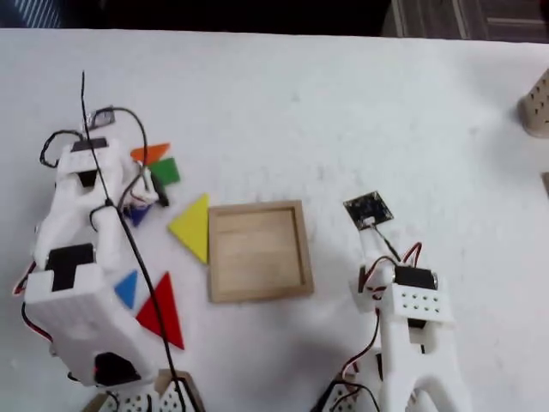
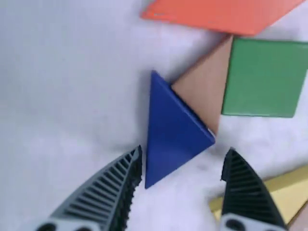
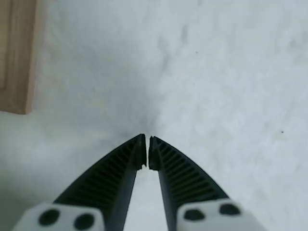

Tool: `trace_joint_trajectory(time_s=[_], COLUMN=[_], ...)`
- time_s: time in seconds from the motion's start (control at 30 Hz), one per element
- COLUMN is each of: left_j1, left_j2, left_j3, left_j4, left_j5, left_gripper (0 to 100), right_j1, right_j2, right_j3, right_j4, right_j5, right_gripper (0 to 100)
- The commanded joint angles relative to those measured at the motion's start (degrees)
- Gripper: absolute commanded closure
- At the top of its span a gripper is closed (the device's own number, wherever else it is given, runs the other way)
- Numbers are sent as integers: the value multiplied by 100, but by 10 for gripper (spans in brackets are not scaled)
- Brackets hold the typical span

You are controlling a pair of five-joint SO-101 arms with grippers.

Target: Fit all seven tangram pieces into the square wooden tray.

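Observation:
The square wooden tray lies empty mid-table, its edge off to one side of my right gripper, which is shut over bare white table. My left gripper is open low over a dark blue triangle, one finger on each side of its near corner. Against that piece lies a tan triangle, with a green square and an orange parallelogram beyond it. A yellow triangle touches the tray's left side. A red triangle and a small light-blue triangle lie beside the left arm's base.
Black cables hang over the left arm. A perforated wooden block stands at the table's right edge. White tabletop stretches behind the tray and to the right of it.

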Motion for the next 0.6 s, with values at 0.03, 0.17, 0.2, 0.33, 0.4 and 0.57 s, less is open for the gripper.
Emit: trace_joint_trajectory(time_s=[0.03, 0.17, 0.2, 0.33, 0.4, 0.57], left_j1=[-409, -409, -391, -312, -303, -303], left_j2=[-48, -40, -40, -40, -40, -40], left_j3=[-105, -97, -97, -97, -88, -132], left_j4=[105, -105, -149, -308, -387, -633], left_j5=[457, 501, 501, 510, 510, 571], left_gripper=[718, 718, 718, 718, 718, 736], right_j1=[-57, -57, -57, -57, -57, -57], right_j2=[-163, -163, -163, -163, -163, -163], right_j3=[-26, -26, -26, -26, -18, -18], right_j4=[-84, -84, -84, -84, -84, -84], right_j5=[88, 97, 97, 97, 97, 105], right_gripper=[981, 981, 981, 981, 981, 981])
